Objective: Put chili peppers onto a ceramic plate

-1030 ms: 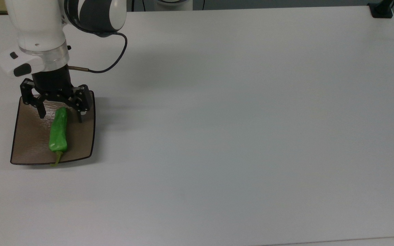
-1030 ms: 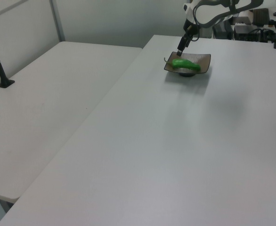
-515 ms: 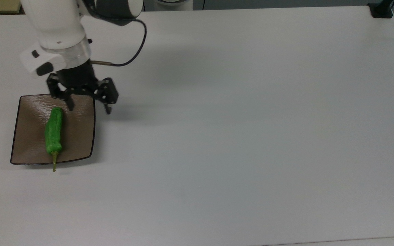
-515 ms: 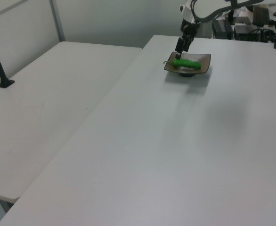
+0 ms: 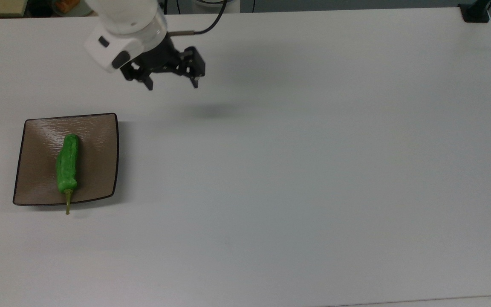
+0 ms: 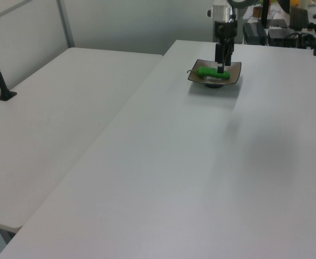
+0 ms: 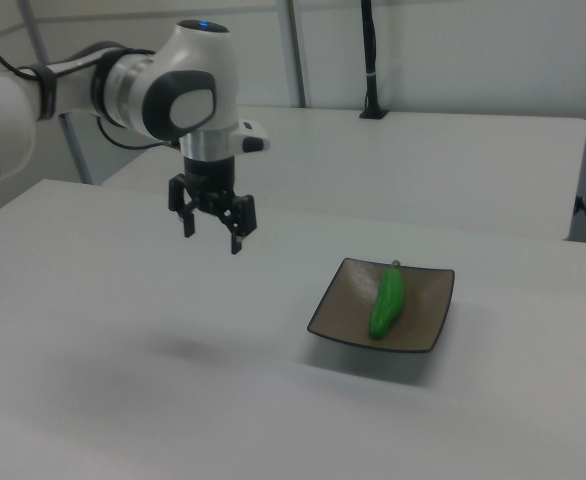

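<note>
Chili pepper (image 5: 67, 164) lies lengthwise on the ceramic plate (image 5: 96, 170), left-middle of the top view; stem tip pokes just over the plate's lower rim. In the right view I see pepper (image 7: 387, 300) on plate (image 7: 423, 330) at centre-right. My hand (image 5: 172, 83) hangs in the air at upper left-centre of the top view, well apart from the plate, fingers spread, nothing between them. White desk (image 5: 313, 170) under all. No readable labels or writing I can make out.
</note>
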`<state>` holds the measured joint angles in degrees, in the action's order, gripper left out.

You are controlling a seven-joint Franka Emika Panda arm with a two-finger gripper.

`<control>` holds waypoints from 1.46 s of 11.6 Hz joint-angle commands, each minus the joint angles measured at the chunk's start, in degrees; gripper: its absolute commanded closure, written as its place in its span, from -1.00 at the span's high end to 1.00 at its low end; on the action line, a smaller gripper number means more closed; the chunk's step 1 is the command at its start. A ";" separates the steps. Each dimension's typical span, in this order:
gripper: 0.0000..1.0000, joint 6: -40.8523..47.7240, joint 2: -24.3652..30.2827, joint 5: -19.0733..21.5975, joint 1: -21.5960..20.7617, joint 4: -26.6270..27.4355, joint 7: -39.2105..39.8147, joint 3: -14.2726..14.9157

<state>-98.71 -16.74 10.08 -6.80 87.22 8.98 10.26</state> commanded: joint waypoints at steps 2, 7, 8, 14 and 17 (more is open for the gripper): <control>1.00 1.76 10.73 -5.65 -1.73 9.26 -4.31 -4.80; 1.00 -0.94 16.12 -6.64 0.54 14.38 -4.85 -11.30; 1.00 -2.96 16.12 -7.43 1.51 14.47 -6.50 -12.71; 1.00 -7.55 16.12 -8.05 4.42 14.91 -8.19 -13.60; 1.00 -7.11 16.21 -10.25 6.97 15.00 -8.19 -16.32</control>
<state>-104.50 -2.08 1.78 -2.11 100.06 1.92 -3.49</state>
